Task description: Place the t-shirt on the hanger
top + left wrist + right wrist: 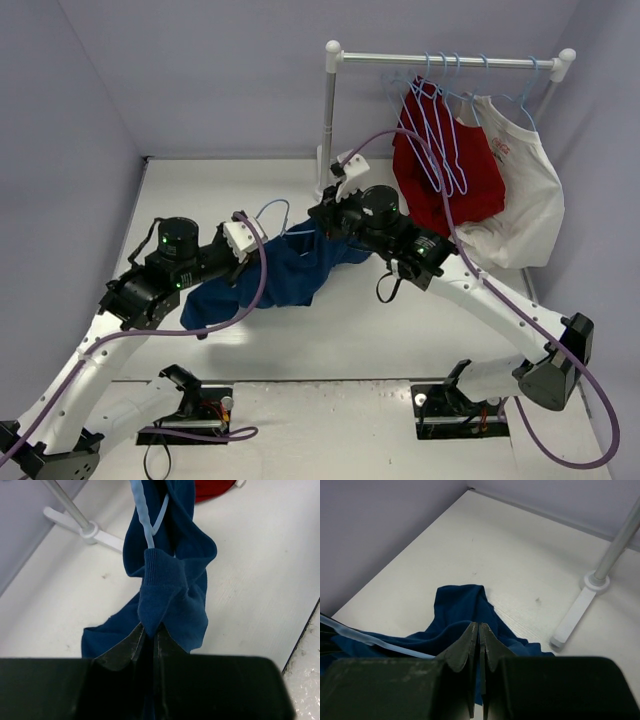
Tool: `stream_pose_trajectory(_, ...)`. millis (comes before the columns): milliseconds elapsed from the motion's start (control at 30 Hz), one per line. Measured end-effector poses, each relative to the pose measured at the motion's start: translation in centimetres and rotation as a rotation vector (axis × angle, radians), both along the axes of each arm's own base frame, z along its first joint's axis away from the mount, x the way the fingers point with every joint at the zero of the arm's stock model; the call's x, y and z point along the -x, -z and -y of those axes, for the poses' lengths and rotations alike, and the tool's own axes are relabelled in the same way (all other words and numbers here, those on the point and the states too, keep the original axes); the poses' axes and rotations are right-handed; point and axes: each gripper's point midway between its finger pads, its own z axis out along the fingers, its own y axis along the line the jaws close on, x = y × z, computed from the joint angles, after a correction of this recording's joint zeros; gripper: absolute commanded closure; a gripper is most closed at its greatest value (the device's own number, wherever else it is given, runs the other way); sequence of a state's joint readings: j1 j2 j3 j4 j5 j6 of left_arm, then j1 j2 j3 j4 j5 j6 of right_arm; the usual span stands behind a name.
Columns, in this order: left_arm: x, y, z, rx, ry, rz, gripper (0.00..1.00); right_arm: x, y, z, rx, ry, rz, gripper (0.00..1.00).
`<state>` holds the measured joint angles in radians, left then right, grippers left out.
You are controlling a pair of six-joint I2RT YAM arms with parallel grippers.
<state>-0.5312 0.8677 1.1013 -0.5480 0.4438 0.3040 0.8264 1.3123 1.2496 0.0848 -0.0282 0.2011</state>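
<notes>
Above the table (200,190), the t-shirt (290,275) sags lengthwise between the left gripper (240,238) and right gripper (330,215), both clamped on cloth, with the hanger (142,515) seemingly threaded inside, nearer the left.

T-shirt (295,275) between left gripper (149,632) and right gripper (479,630), hanger (144,522) inside, rack (328,120) behind.

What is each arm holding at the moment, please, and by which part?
The left gripper pinches the t-shirt just below a ribbed edge; the right gripper pinches a plain fold of it.
</notes>
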Motion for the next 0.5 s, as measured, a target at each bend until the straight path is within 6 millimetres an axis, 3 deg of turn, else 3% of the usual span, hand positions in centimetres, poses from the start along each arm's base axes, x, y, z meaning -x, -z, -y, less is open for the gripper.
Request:
stream_pose_trajectory(233,0.0,3.6,0.1,0.037,-0.028,-0.028,1.0,-0.3,3.1,-2.1,0.064,-0.001,-0.044,1.0)
stream_pose_trajectory(500,1.0,4.5,-0.1,0.134,-0.047,-0.003,1.0,-0.7,6.9,-2.7,0.13,-0.003,-0.097,1.0)
